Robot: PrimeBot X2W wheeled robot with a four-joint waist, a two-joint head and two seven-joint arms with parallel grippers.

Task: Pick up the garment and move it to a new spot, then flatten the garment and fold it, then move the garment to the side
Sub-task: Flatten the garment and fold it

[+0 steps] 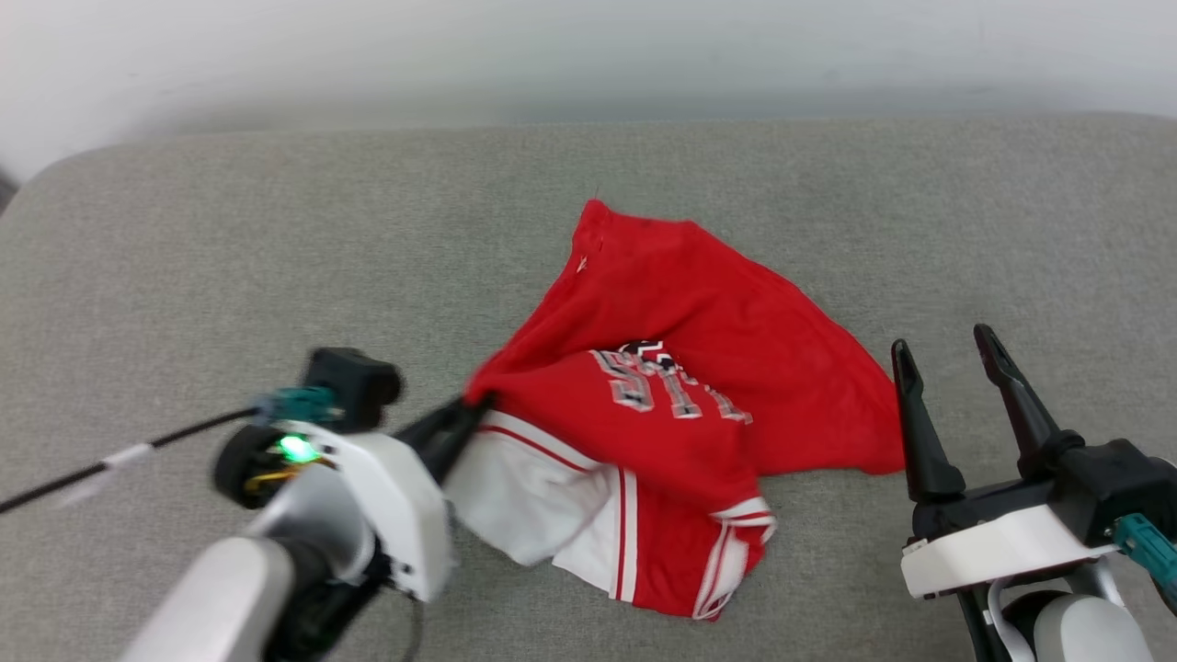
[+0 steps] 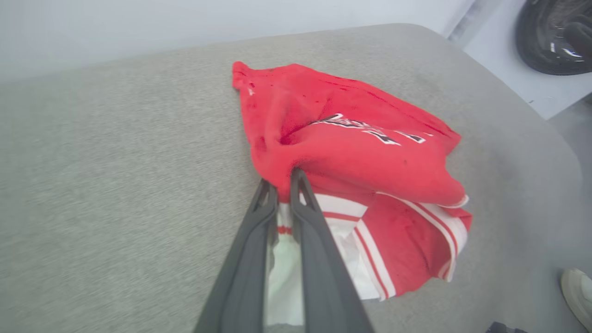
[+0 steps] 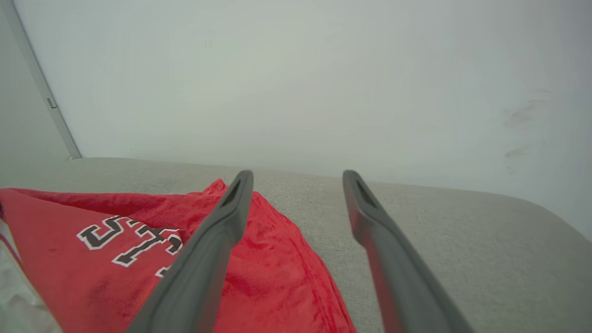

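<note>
**Head view.** Our left gripper (image 1: 474, 409) has its fingers drawn narrow on the garment (image 1: 699, 313). They pinch it where a red fold meets the white sleeve. The rest lies crumpled beyond and to the right of those fingertips. Our right gripper (image 1: 942, 345) stands with its fingers spread wide, holding nothing. The red hem ends just left of its left finger, and we cannot tell whether the two touch.

**Left wrist view.** The left gripper (image 2: 283, 185) shows its fingers almost together with a red fold caught at the tips. White striped cloth sits between and under their lengths. The garment (image 2: 351, 152) heaps up beyond the tips and to their right.

**Right wrist view.** The right gripper (image 3: 298, 178) is wide apart, with red garment and bare cushion between its fingers. The garment (image 3: 55, 217) lies on both sides of and beneath the left finger.

**What could go wrong.** We judge the hold to be shallow, a thin fold right at the tips. On the lift the cloth could slip free. One layer could also rise alone while the bulk drags and bunches tighter, which would make flattening harder.

**Surface and room.** The grey cushion (image 1: 184, 230) is coarsely woven with rounded corners, and we expect it to grip dragged fabric. A pale wall (image 1: 552, 46) stands beyond both pairs of fingertips. In the left wrist view, far right of the fingers, we see a dark round object (image 2: 550, 37) and a pale shoe (image 2: 576, 286).
</note>
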